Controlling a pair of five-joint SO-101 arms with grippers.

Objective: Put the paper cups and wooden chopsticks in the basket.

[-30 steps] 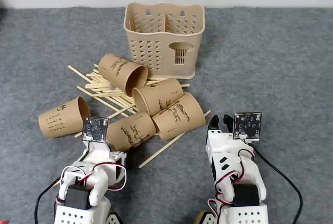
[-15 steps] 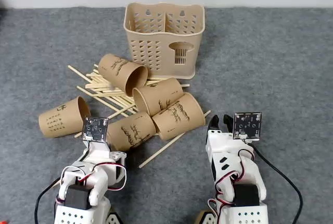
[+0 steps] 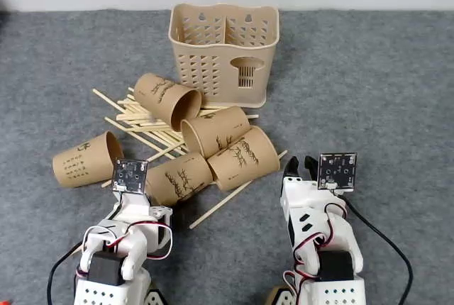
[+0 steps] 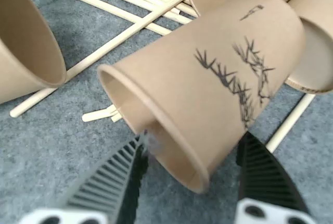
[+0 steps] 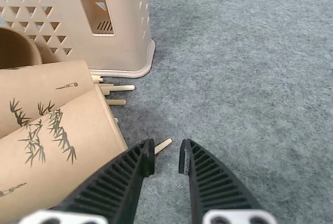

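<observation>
High view: we found five paper cups point(image 3: 213, 131) lying on their sides over scattered chopsticks point(image 3: 138, 122) before the upright basket point(image 3: 206, 71); nothing had shifted since earlier.
Left wrist view: left gripper point(image 4: 196, 139) spread wide, straddling one cup point(image 4: 208, 78) at its rim, mouth toward the camera.
Right wrist view: right gripper point(image 5: 165, 153) barely parted, empty; chopstick tip point(image 5: 163, 145) just beyond.

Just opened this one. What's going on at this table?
Nothing has been picked up yet. Five paper cups lie on their sides among loose wooden chopsticks in front of the basket. The left gripper has its jaws open on either side of one cup. The right gripper, jaws slightly apart, hangs over the grey mat, holding nothing.
</observation>
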